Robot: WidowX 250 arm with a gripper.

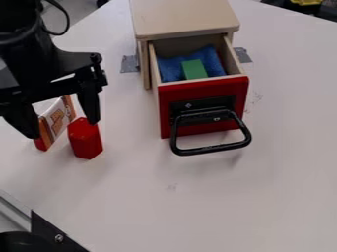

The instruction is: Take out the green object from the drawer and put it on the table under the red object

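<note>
End effector (62, 129) at frame left, fingers (90, 104) apart; we risk toppling red block (86, 141) if we swing low toward green block (195, 69) in drawer (204, 89).

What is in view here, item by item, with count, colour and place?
Cabinet: one, light wood, top centre
Drawer: one, red front, pulled open
Handle: one, black, drawer front
Green block: one, green, in drawer
Cloth: one, blue, in drawer
Hexagonal block: one, red, table left
Packet: one, white-orange-red, beside hexagonal block
Tape: two pieces, grey, flanking cabinet
Table: one, white, throughout
Bracket: one, black, lower left
Arm: one, black, upper left
Gripper: one, black, open, above packet
</note>
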